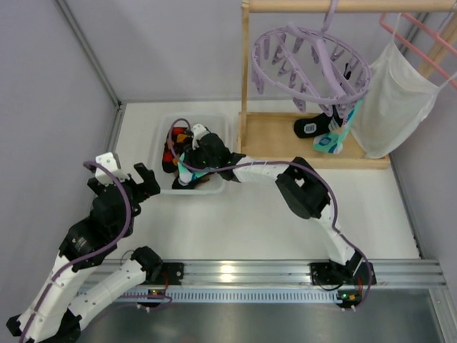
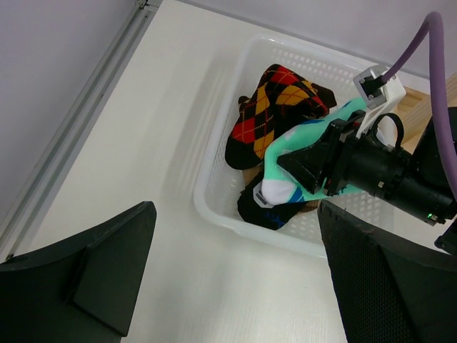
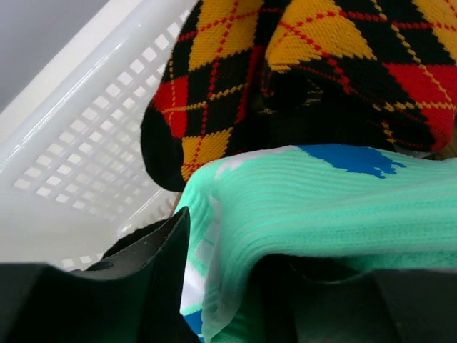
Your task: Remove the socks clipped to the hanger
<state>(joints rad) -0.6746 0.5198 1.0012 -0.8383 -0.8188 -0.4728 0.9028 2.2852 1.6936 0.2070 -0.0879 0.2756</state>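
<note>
Mint sock (image 2: 280, 151) prob. in R gripper (image 2: 298, 168)

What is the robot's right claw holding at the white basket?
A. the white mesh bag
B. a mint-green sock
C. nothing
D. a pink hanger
B: the right gripper has the mint-green sock between its opening fingers, in the white basket.

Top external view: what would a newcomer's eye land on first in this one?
The right gripper over the white basket, letting go of a mint sock, with a bright argyle sock lying inside. Then the lavender hanger on the wooden rack at the back right, a black sock and a teal sock hanging below it.
</note>
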